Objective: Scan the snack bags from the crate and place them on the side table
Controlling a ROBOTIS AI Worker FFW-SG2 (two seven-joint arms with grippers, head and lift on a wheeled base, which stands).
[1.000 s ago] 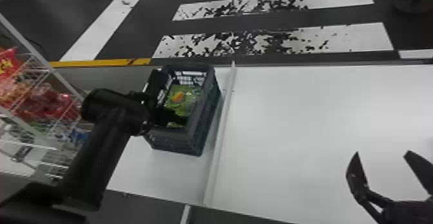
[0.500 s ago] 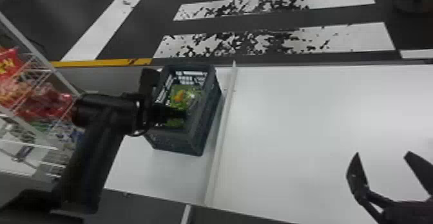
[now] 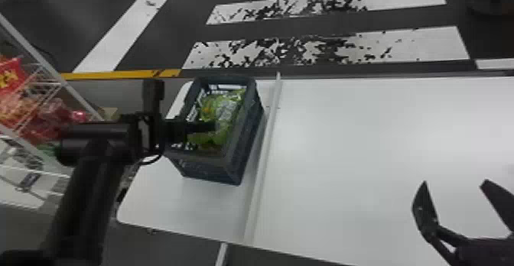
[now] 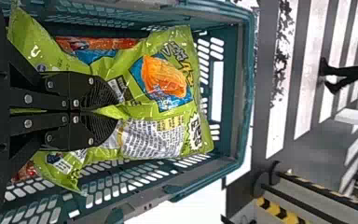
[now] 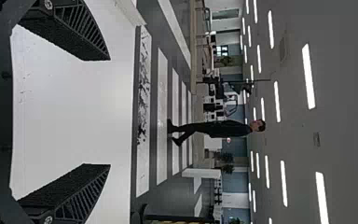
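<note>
Shifting upward in the head view, your left wrist has its gripper's fingers (image 4: 101, 128) pinching the glossy green snack bag (image 4: 198, 133) inside the teal plastic crate (image 4: 248, 93), probably ready for lifting; your right gripper (image 3: 455, 182) is spread wide above the white bench (image 3: 344, 150).

snack bag (image 4: 191, 93) in crate (image 3: 248, 143) | crate on table (image 3: 179, 208) (rack (image 3: 47, 63) to left)

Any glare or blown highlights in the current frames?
Head view: broad soft sheen on the right part of the white tabletop. Left wrist view: small glints on the crinkled film of the green snack bag. Right wrist view: ceiling lights read as bright white strips.
</note>
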